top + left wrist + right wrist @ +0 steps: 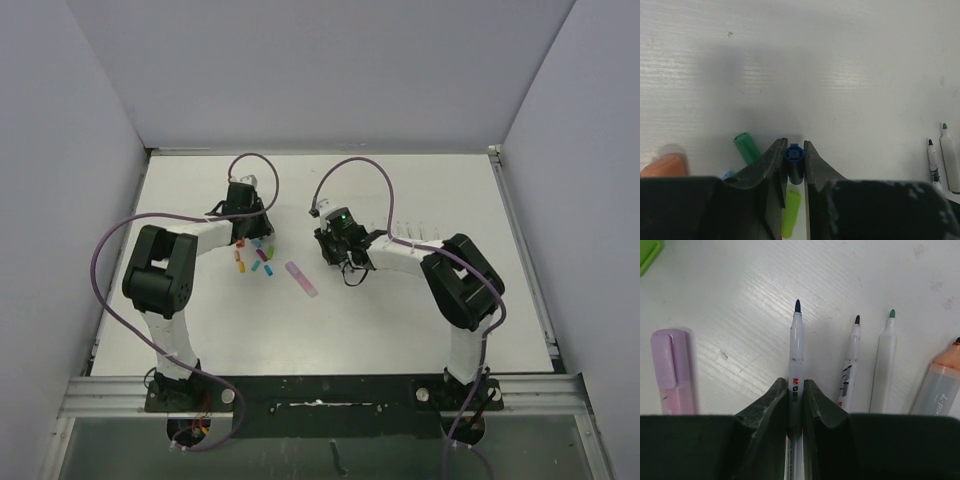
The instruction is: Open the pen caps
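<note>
You're working on a white, faintly grained table (420,200), boxed in by pale grey walls (60,150). Your left gripper (794,145) is pinching a blue cap (794,154). Your right gripper (795,385) is clamping an uncapped pen (796,340). Loose caps (255,258) are lying mid-table, left of the highlighter (301,279).

Blue cap (794,159), green cap (746,146), lilac highlighter (673,371).

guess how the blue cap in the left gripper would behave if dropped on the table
The blue cap is a short round tube, so on its side on the flat table it would probably roll. It looks like smooth hard plastic, likely stiff and light, so it might slip from the narrow pinch of the left gripper.
</note>
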`<state>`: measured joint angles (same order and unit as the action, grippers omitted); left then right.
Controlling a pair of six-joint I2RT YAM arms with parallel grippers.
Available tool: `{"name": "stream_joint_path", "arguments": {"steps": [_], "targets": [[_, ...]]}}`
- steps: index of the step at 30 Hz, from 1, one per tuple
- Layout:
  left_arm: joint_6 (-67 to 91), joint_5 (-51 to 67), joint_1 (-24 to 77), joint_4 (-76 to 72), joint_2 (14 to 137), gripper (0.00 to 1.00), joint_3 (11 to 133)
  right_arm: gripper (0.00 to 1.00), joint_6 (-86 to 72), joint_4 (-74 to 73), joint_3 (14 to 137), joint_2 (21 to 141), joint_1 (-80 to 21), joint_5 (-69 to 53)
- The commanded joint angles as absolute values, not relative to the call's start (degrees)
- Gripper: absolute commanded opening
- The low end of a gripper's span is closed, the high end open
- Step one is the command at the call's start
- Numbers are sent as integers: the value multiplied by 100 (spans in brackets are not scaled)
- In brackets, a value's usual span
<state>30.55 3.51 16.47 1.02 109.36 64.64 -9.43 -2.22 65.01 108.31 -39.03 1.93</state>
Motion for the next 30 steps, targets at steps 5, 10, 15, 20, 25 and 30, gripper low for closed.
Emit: {"name": "stream_joint_path", "arguments": {"steps": [5,10,15,20,25,30], "targets": [[2909,237,1666,202,11153,15,6888,0,-969,138,6868,11124,-3875,316],[2917,213,1653,266,11189,29,6908,0,-1032,74,6992,11290,-3869,316],[2926,204,1628,321,11153,36,6913,5,-1080,-57,7120,11423,-3867,316],[2960,210,1592,316,10827,39,6829,15,-1110,-224,7198,11501,-3875,338],[3031,221,1580,34,9980,46,6539,27,-1142,-311,7177,11530,-3867,372],[3169,307,1578,-282,9083,58,6128,37,-1163,-333,7140,11513,-3870,436]]}}
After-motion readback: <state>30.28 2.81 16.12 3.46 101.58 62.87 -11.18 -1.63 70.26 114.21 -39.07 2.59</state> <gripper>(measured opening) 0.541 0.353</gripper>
